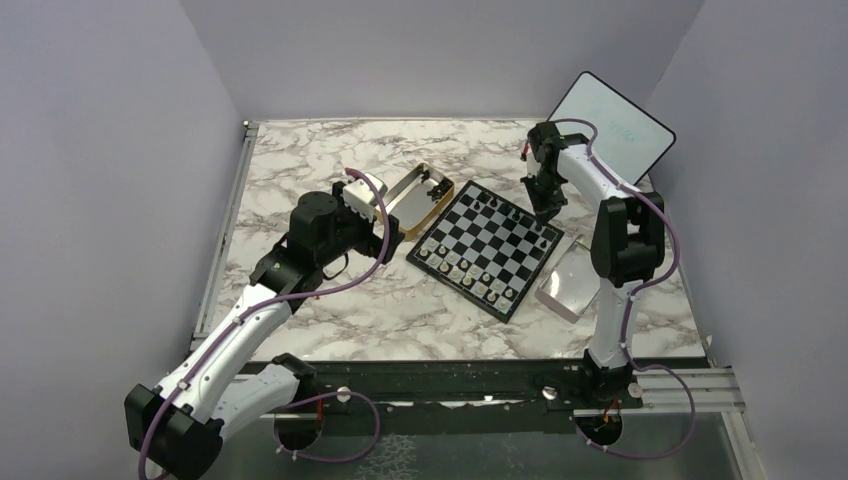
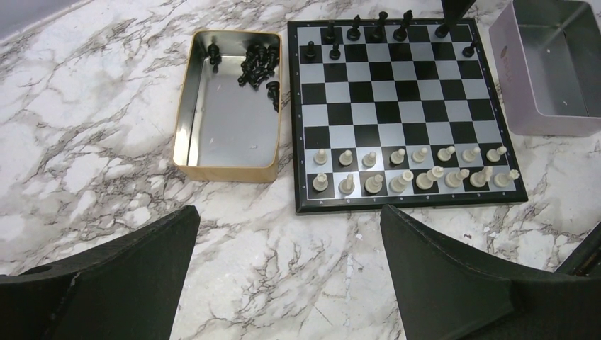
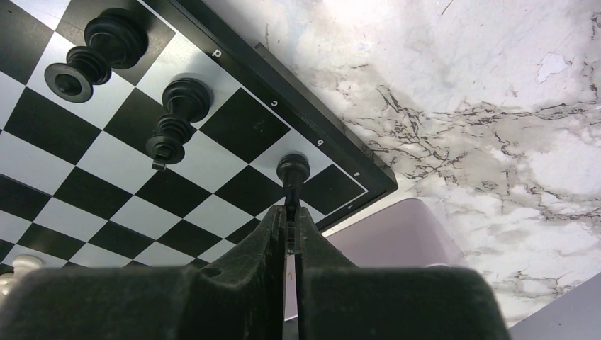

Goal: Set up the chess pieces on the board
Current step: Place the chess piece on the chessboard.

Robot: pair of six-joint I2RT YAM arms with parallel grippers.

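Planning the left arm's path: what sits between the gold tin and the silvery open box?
The board fills that stretch, shown in the left wrist view.

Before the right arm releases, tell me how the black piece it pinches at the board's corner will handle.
Probably very light: the black piece is tiny against the right fingers pinching it. It looks smooth and glossy, so it may slip in a loose pinch. Slim and tall, it could tip if bumped on the board.
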